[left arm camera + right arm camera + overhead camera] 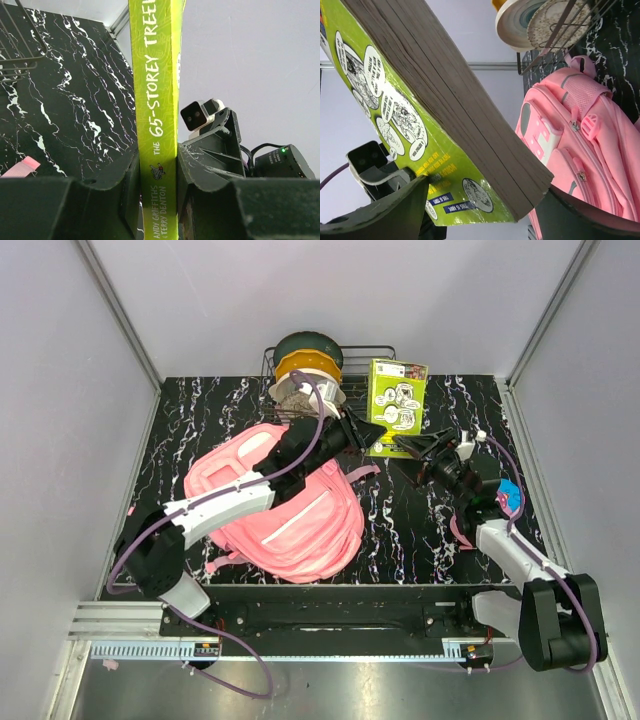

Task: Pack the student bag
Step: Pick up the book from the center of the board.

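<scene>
A lime-green paperback book [398, 400] stands on edge above the table, near the back centre. My left gripper [370, 434] is shut on its spine [156, 75], one finger pressed to each side. My right gripper [412, 447] reaches in from the right and stands open, jaws wide, with the book's lower corner [485, 165] between them; in the right wrist view the fingers [385, 210] look close to the cover and the page edge. The student bag [290, 510], a big pink backpack, lies flat at centre left under my left arm, and shows again as the student bag [585, 135].
A wire rack [372, 352] with stacked plates and bowls [308, 368] stands at the back centre. A small pink pencil case with a blue end [511, 495] lies partly under my right arm. Grey walls close in the black marbled table [410, 530] on three sides.
</scene>
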